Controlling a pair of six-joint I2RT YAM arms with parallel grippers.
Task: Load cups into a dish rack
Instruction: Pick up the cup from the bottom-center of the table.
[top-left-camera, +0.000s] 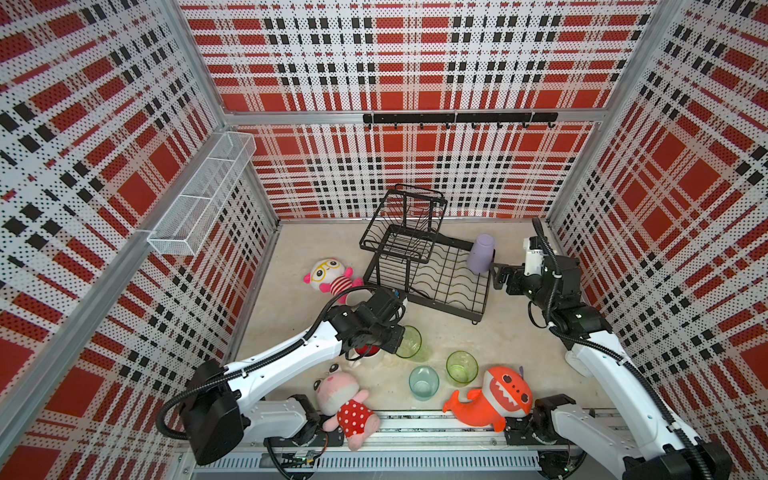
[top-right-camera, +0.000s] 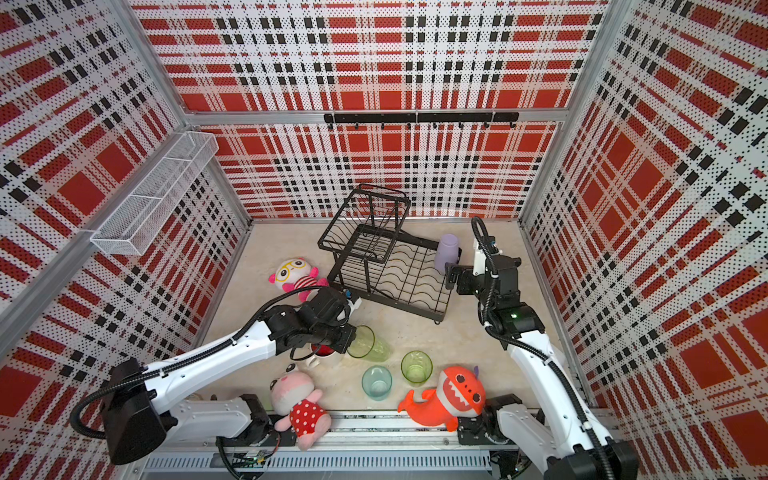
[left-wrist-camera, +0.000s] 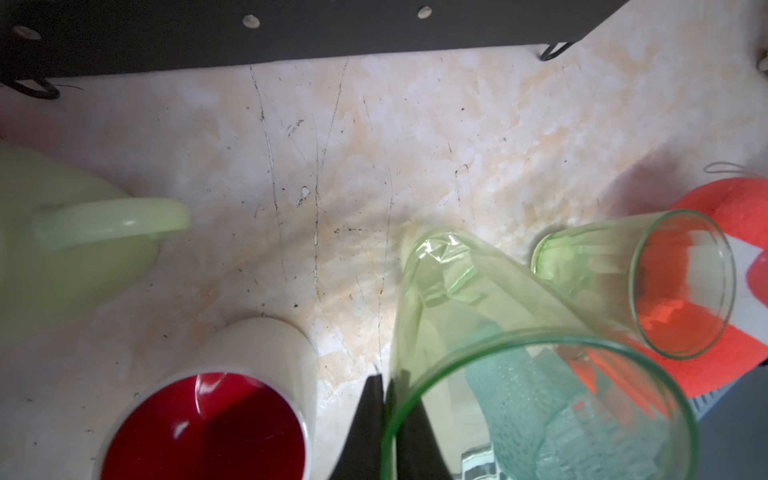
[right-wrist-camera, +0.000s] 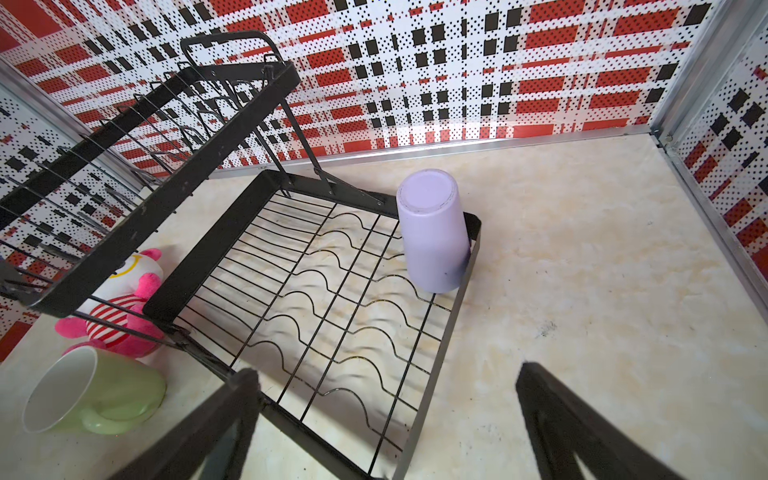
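Left gripper is clamped on the rim of the tall clear green glass, one finger inside the mouth and one outside. The glass is tilted, and I cannot tell whether its base is on the tabletop. Just beside it in the left wrist view: white mug with red inside standing upright, short clear green glass, and teal glass, which shows through the tall one. Both top views have the short green and teal glasses upright, side by side, near the orange shark plush. Pale green mug stands upright on the tabletop next to the dish rack, near the pink striped plush. Lilac plastic tumbler stands mouth-down in a far corner of the rack's lower tier, against the rim. The raised basket holds no cups. Right gripper has its jaws spread wide, holds nothing, and hangs beside the rack's right end, close to the tumbler but apart from it. Pink plush in a red dotted dress sits at the front rail.
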